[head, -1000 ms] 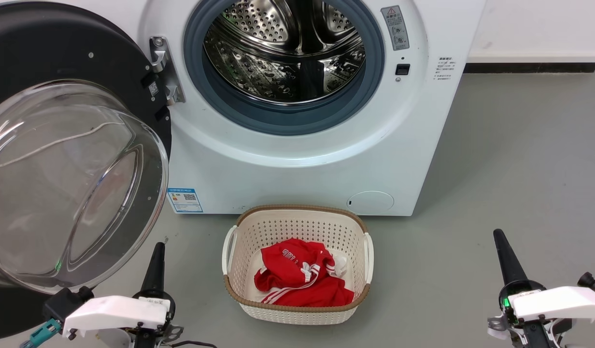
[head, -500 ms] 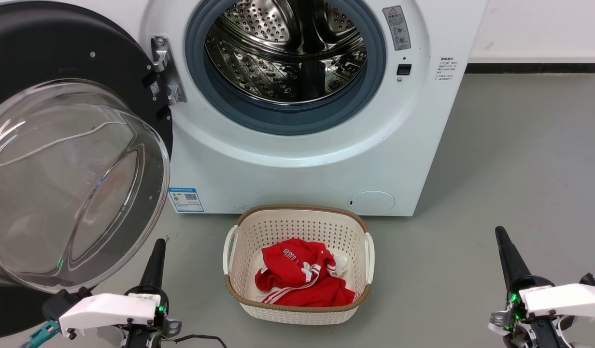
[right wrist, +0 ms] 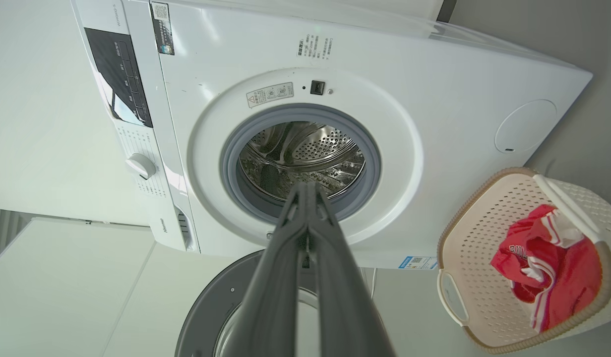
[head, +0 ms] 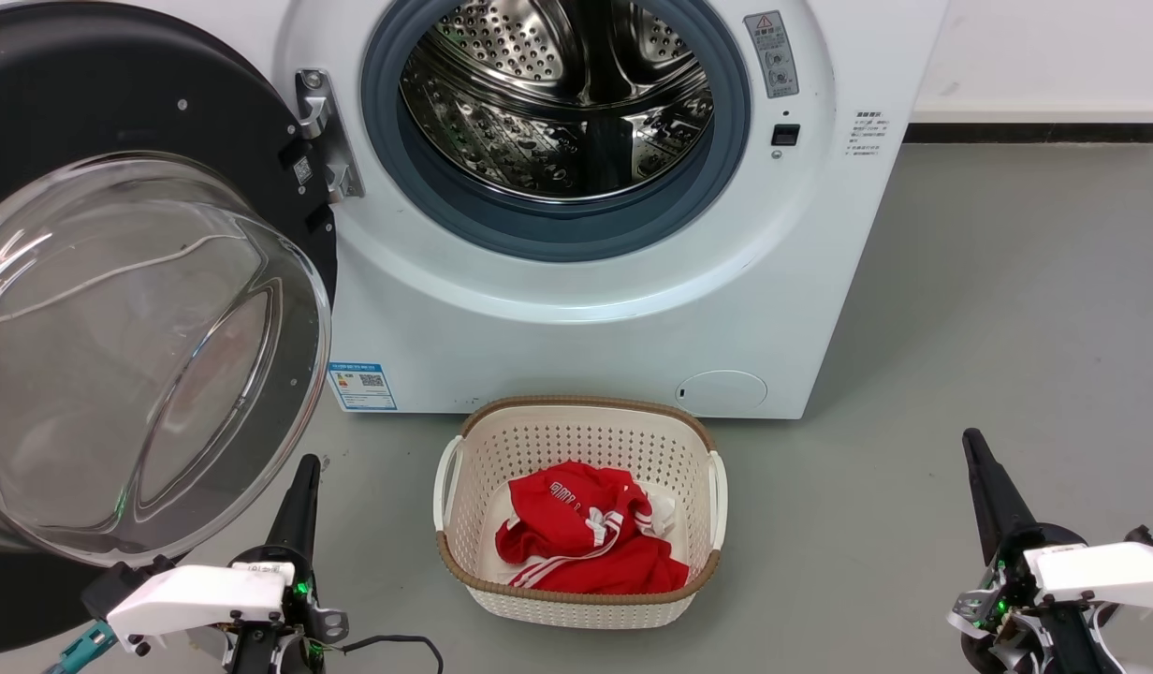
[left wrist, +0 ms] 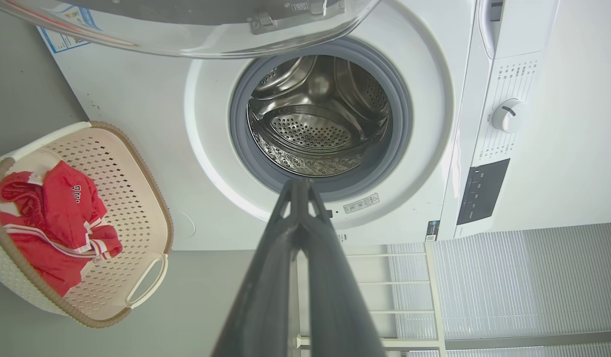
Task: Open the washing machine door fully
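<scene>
The washing machine door [head: 137,122], a black disc with a clear domed glass bowl, stands swung wide to the left on its hinge [head: 319,131]. Its edge shows in the left wrist view [left wrist: 186,29] and the right wrist view [right wrist: 211,307]. The steel drum opening [head: 558,103] is uncovered. My left gripper [head: 305,465] is shut, empty, in the air just below the glass bowl, apart from it. My right gripper [head: 971,440] is shut and empty at the lower right, well away from the machine.
A cream perforated basket [head: 474,449] with a red garment [head: 586,543] sits on the grey floor in front of the white machine [head: 576,337]. Open floor lies to the right. A white rack [left wrist: 409,277] shows in the left wrist view.
Both grippers have turned slightly. The door has not moved.
</scene>
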You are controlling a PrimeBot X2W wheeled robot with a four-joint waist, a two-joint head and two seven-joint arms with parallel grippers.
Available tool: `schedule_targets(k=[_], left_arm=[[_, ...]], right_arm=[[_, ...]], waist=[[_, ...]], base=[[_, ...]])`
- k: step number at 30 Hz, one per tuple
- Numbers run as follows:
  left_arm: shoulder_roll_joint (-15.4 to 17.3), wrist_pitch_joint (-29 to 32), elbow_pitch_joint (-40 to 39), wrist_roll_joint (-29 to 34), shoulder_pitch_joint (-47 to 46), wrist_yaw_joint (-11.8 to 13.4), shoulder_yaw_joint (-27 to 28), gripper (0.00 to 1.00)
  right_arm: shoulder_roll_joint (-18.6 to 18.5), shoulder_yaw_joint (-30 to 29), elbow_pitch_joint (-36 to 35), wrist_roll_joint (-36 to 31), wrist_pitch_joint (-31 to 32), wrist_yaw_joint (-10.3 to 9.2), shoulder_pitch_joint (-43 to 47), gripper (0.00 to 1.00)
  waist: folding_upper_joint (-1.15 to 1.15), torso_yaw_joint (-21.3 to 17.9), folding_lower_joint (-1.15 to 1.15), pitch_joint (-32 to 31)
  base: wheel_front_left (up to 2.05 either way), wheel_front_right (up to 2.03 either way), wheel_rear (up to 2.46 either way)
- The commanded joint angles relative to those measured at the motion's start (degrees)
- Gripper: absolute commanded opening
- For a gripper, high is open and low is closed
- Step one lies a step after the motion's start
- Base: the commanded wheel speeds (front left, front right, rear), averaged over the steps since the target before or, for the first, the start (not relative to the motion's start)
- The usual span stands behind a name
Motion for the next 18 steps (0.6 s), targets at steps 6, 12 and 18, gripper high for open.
schedule_targets(k=[6, 12, 18], left_arm=[[0.0, 1.0, 0.4, -3.6, -1.2, -0.6, 0.4, 0.0], [0.0, 1.5, 0.8, -6.1, -1.5, -0.8, 0.7, 0.0], [-0.1, 2.1, 1.1, -8.6, -1.6, -1.0, 0.9, 0.0]], right_arm=[[0.0, -0.5, 0.3, 3.5, 1.0, 0.0, -1.2, 0.0], [0.1, -0.8, 0.5, 5.9, 1.7, 0.0, -1.5, 0.0], [0.2, -1.1, 0.7, 8.2, 2.4, 0.0, -1.6, 0.0]], waist=[[0.0, 0.1, 0.0, 0.0], [0.0, 0.2, 0.0, 0.0], [0.0, 0.2, 0.0, 0.0]], base=[[0.0, 0.0, 0.0], [0.0, 0.0, 0.0], [0.0, 0.0, 0.0]])
